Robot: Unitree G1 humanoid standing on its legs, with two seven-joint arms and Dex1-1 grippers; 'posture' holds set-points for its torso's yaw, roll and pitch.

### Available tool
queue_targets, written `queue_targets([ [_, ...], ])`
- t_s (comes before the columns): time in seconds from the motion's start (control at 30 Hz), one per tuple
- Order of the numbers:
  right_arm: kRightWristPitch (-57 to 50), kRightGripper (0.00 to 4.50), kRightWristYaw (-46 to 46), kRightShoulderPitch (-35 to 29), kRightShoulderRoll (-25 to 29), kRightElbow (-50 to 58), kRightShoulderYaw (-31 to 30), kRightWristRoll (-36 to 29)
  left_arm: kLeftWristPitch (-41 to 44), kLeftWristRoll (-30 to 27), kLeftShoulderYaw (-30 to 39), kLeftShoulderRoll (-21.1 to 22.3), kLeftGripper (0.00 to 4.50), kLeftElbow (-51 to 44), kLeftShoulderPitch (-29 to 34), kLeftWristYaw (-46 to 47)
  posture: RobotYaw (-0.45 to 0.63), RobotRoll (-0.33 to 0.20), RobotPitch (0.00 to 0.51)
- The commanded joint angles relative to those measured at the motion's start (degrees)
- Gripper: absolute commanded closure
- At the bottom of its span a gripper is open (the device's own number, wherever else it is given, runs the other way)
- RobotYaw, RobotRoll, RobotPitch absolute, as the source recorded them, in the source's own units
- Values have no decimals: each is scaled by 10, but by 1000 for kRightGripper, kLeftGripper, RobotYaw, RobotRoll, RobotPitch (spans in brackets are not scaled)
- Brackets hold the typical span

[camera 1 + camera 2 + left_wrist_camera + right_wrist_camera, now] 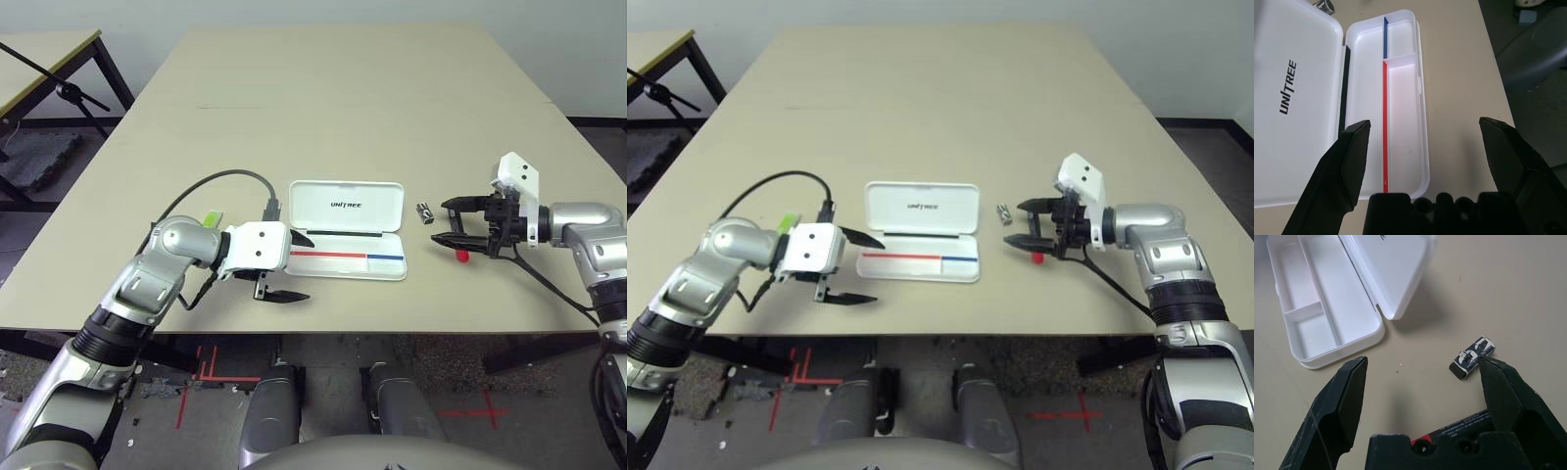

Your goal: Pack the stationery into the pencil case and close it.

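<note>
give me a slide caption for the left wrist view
Open left gripper hovering over the open pencil case, red and blue strips inside.

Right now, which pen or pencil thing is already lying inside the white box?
None: the open white plastic pencil case's tray is empty, with red and blue strips on its divider and a thin black strip by the hinge. The lime-green highlighter lies outside, behind the left arm.

Silver jointed arms, white wrist housings, black cables, black two-fingered tools.
</note>
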State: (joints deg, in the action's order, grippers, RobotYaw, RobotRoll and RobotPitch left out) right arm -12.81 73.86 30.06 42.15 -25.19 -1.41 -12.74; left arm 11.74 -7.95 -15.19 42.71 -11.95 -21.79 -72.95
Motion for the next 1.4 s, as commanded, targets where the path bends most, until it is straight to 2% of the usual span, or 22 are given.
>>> queue_targets([
  [0.03, -2, 0, 2, -2, 1, 2, 1, -3, 8, -9, -3, 4, 17, -15, 8, 0, 32, 0, 97],
  [0.3, -2, 0, 1, -1, 3, 5, 3, -4, 3, -18, 10, -3, 17, -17, 14, 15, 31, 0, 99],
  [0.43, -8, 0, -12, -11, 4, 18, 26, -21, -19, -44, 48, -19, 17, -22, 6, 39, 23, 0, 102],
  [0.57, -12, 0, -61, -22, -3, 41, 64, -39, 0, -70, 78, -7, 17, -48, -7, 44, 21, 0, 104],
  [0.77, -110, 0, -194, -45, -42, 139, 124, -82, 26, -99, 99, 8, 17, -77, -20, 50, 3, 0, 115],
  [0.9, -152, 0, -372, -40, -100, 171, 138, -40, 19, -94, 92, 8, 17, -69, -19, 48, -8, 0, 118],
  [1.0, -191, 0, -466, -45, -136, 206, 139, -19, 9, -91, 86, 5, 17, -58, -21, 45, -30, 0, 120],
  [1.27, -264, 0, -645, -65, -218, 314, 152, 19, -17, -84, 72, 2, 17, -33, -32, 36, -46, 0, 116],
  [1.4, -313, 0, -708, -98, -246, 396, 148, 39, -26, -80, 64, -2, 17, -21, -41, 36, -46, 0, 112],
])
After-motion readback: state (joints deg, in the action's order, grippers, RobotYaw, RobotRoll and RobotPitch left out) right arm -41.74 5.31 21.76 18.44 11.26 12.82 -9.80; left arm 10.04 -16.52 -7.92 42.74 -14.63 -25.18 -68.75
